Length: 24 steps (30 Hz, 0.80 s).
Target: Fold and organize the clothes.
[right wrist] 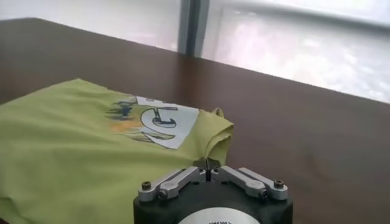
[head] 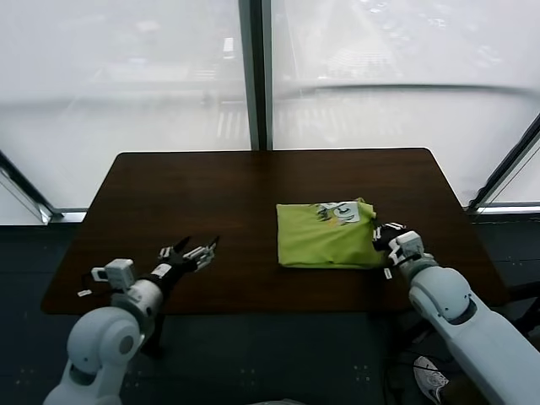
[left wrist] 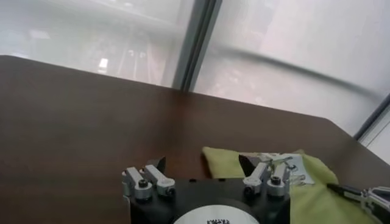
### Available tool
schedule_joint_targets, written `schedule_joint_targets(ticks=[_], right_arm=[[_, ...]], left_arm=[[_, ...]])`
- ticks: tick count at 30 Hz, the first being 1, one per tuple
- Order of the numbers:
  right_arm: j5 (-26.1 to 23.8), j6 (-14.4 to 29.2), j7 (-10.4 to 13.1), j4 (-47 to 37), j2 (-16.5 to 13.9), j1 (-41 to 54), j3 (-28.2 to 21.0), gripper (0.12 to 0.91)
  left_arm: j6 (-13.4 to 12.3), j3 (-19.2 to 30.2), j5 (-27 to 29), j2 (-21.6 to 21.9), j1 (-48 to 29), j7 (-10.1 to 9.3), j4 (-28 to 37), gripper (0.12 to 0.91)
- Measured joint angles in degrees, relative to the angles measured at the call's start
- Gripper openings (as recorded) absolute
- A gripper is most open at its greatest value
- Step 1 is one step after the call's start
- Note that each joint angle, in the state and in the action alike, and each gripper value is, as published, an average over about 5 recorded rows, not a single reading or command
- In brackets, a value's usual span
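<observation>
The lime-green T-shirt (head: 325,236) lies folded into a rectangle on the right half of the dark brown table (head: 211,194), with a white printed label (head: 344,213) showing near its far right corner. My right gripper (head: 382,236) is at the shirt's right edge. In the right wrist view its fingertips (right wrist: 207,163) are shut together on the bunched edge of the shirt (right wrist: 73,146), just below the label (right wrist: 161,120). My left gripper (head: 199,249) is open and empty, raised well above the table to the left of the shirt. The shirt also shows beyond it in the left wrist view (left wrist: 228,163).
The table's front edge (head: 253,310) runs just below both grippers. Bare tabletop lies to the left of the shirt and behind it. A window wall with a dark vertical post (head: 256,76) stands behind the table.
</observation>
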Motion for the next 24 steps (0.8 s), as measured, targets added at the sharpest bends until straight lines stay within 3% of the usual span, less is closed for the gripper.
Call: schedule_joint_targets(ticks=[4,10,13,16,20,24], right_arm=[[-2.6,0.6,-0.9,-1.4,-2.1,0.4,2.5,0.138],[-3.7,0.7,-1.4,-3.0,-2.9,0.4,4.3,0.138],[-3.5,-0.5,-1.5,-2.5,-3.4,-0.3,5.0,0.187],[-2.9,-2.6,-0.8,-1.2,-4.0,-1.3,5.9,0.338],[-1.0,-4.9,1.0,1.3,-4.8,-2.8,7.4,0.602],[2.3,-3.0,1.9,4.2,-4.7,-3.5,8.4,0.826]], left_arm=[[-0.2,0.1,0.1,0.0,-0.1,0.28,0.4,0.907],[-0.2,0.1,0.1,0.3,-0.3,0.51,0.8,0.907],[-0.2,0.1,0.0,0.3,-0.4,0.56,1.0,0.907],[-0.2,0.2,0.0,0.3,-0.5,0.58,1.2,0.907],[-0.3,0.2,0.0,0.0,-0.6,0.58,1.4,0.907],[-0.4,0.2,0.5,-0.3,-0.2,0.58,1.5,0.907]])
